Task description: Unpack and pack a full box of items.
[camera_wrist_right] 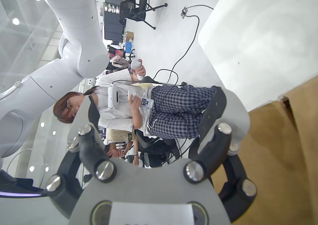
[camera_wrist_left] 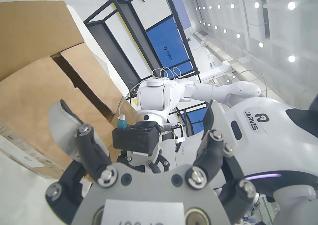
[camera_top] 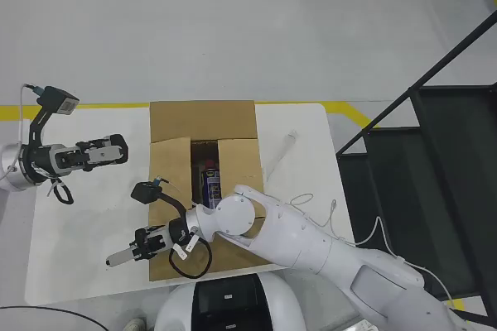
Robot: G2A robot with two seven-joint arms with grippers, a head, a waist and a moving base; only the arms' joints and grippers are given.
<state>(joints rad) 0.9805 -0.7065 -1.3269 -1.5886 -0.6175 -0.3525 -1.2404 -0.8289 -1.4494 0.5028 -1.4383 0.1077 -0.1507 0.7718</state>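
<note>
A brown cardboard box (camera_top: 203, 124) stands mid-table with its flaps partly folded in. Through the gap shows a dark can (camera_top: 210, 184) with a coloured label. My left gripper (camera_top: 118, 150) hovers left of the box, open and empty, pointing toward it; in its own view the left gripper (camera_wrist_left: 136, 111) faces the box (camera_wrist_left: 37, 87) and the other arm's wrist (camera_wrist_left: 149, 101). My right gripper (camera_top: 132, 248) is at the box's near left corner, open, holding nothing. In the right wrist view the right gripper (camera_wrist_right: 154, 101) has a box flap (camera_wrist_right: 285, 149) beside it.
A thin clear tube (camera_top: 286, 146) lies on the white table (camera_top: 83, 240) right of the box. A black metal stair frame (camera_top: 447, 149) stands beyond the table's right side. The right arm crosses the near part of the box.
</note>
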